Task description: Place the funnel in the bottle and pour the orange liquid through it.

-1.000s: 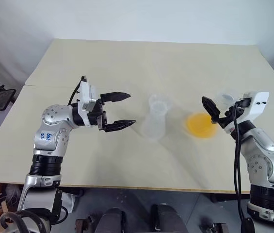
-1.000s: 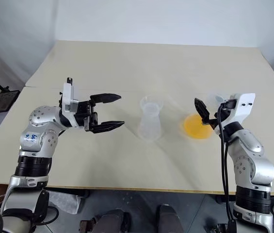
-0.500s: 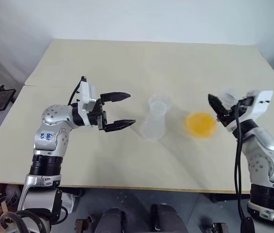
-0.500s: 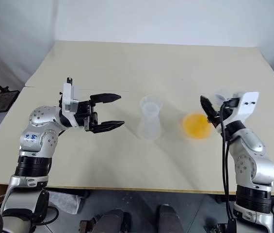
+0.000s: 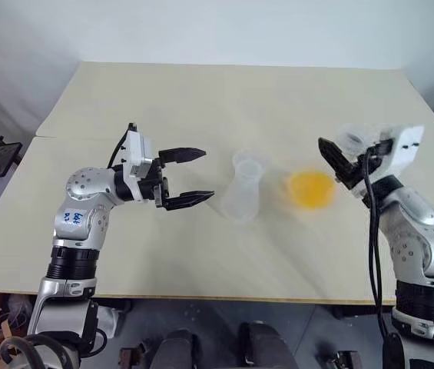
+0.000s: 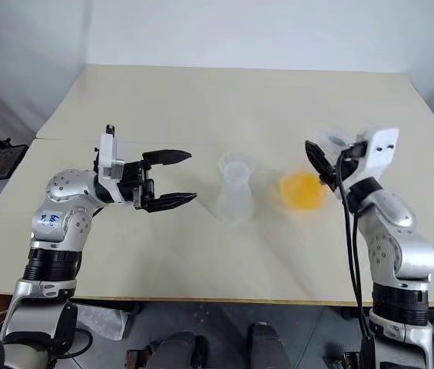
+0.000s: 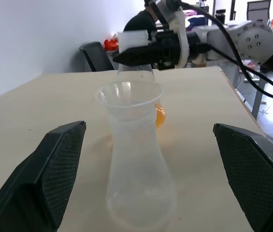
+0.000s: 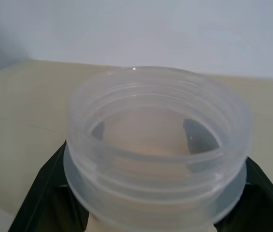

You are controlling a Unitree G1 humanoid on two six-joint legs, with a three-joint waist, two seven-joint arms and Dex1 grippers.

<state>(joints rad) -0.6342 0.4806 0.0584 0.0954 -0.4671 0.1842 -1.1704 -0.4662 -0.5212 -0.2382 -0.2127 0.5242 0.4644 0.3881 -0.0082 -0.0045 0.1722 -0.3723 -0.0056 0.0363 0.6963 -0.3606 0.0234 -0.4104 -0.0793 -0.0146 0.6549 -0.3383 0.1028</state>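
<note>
Bottle (image 5: pixel 245 187) stands upright on the table (image 5: pixel 201 108) near its middle, clear and empty-looking, neck rim up; in the left wrist view it sits between the two black fingers (image 7: pixel 54 169) with wide gaps on both sides, touching neither. Funnel can't be made out for sure in any view. Orange liquid (image 5: pixel 311 188) shows as a bright orange pool in the base of a second clear flask (image 5: pixel 351 140), just to the robot's right of the bottle and apart from it. Right gripper (image 5: pixel 338 163) is clamped on that flask's neck; the right wrist view shows the threaded clear neck (image 8: pixel 156 145) wedged between its dark fingers, flask about upright with the mouth up. Left gripper (image 5: pixel 195 175) hovers level over the table left of the bottle, jaws spread wide, holding nothing, tips pointing at the bottle.
</note>
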